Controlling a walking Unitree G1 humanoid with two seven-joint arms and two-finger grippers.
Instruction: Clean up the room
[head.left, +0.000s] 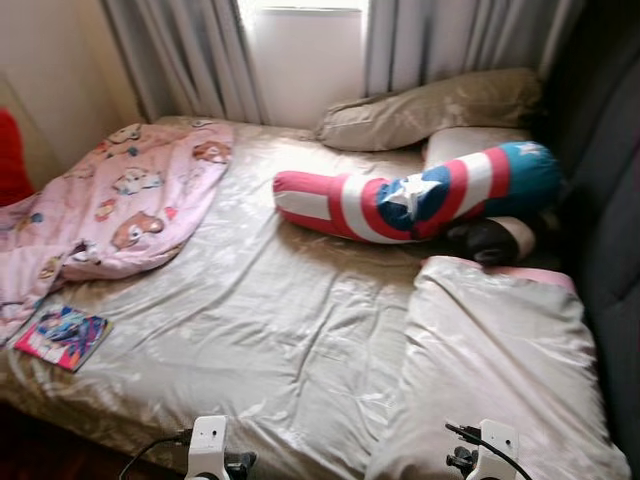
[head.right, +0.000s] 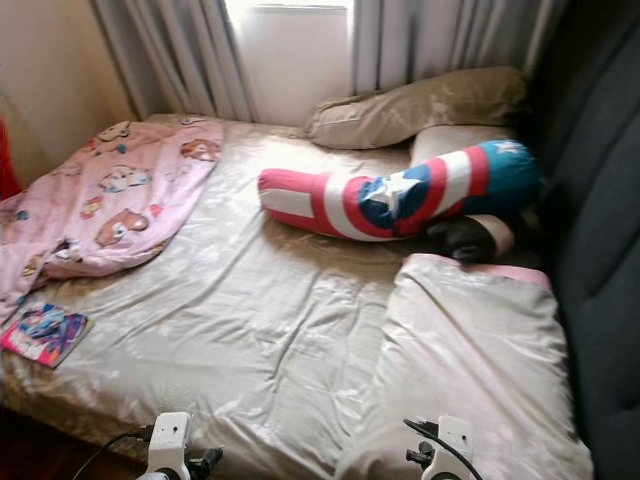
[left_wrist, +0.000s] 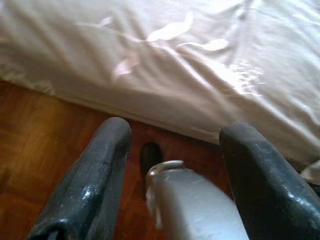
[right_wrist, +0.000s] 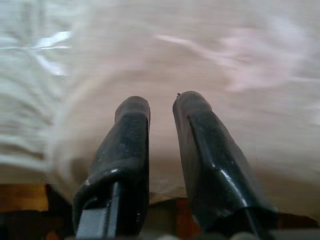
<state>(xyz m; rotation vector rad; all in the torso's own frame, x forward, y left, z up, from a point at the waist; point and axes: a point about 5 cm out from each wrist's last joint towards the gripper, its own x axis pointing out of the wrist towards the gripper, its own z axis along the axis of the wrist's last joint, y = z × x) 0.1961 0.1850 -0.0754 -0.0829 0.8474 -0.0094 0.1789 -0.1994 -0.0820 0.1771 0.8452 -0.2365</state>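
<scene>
Pink blanket (head.left: 120, 200) lies well beyond the left end effector (left_wrist: 172, 135).

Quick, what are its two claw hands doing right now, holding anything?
Left gripper: open, holding nothing, low by the edge of the bed.
Right gripper: fingers slightly apart, holding nothing, over the pillow.

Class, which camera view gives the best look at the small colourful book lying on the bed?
The left eye view: the small colourful book lies whole near the bed's left edge. In the right eye view it sits at the frame's edge, partly cut off. The wrist views face the shiny beige bedsheet instead.
</scene>
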